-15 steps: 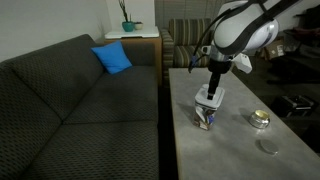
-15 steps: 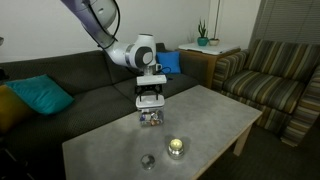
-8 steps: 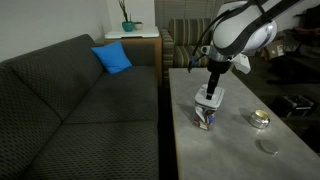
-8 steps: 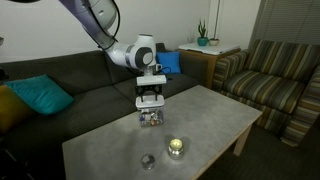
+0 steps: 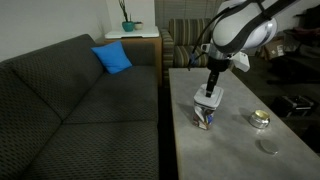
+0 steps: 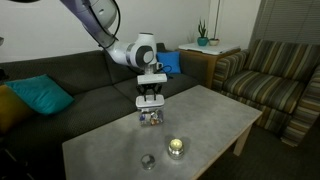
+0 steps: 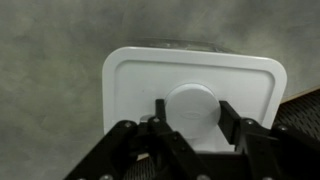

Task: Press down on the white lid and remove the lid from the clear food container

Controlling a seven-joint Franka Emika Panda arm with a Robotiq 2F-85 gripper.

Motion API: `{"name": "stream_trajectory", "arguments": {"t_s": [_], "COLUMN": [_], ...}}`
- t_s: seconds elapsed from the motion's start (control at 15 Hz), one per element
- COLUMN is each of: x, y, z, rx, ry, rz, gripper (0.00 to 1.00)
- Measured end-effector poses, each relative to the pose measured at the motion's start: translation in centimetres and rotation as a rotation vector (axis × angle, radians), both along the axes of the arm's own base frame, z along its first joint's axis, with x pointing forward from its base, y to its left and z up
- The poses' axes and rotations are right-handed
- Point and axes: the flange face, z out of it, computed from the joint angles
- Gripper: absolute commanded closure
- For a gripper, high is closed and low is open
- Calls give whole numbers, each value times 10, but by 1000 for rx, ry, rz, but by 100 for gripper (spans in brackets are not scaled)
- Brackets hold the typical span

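Gripper (image 7: 193, 114) on white lid (image 7: 135, 85), likely about to lift it off. Fingers (image 7: 158, 110) flank centre knob (image 7: 193, 100), pinching it.

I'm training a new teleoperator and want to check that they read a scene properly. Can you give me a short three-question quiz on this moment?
1. True or false: the white lid is already off the clear food container.
2. In the wrist view, what sits between the fingers of the gripper? A) the lid's round raised centre B) a corner of the lid C) nothing at all
3. Name the two other things lying on the table.

Key:
1. False: the lid sits on the container.
2. A.
3. The round shiny tin and the flat grey disc.
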Motion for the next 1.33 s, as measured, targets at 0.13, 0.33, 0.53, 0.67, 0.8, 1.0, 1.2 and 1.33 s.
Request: {"name": "stream_trajectory", "arguments": {"t_s": [0.13, 0.33, 0.53, 0.67, 0.8, 1.0, 1.2, 1.33], "x": [1, 4, 9, 10, 7, -4, -23, -38], "y": [0, -1, -2, -4, -6, -13, -23, -33], "z": [2, 12, 37, 56, 73, 91, 95, 90], "rx": [1, 4, 9, 10, 5, -31, -103, -150], "ry": [-3, -19, -45, -56, -58, -45, -19, 10], "rz": [-6, -19, -24, -23, -16, 21, 110, 167], "gripper": [71, 71, 71, 71, 71, 71, 71, 71]}}
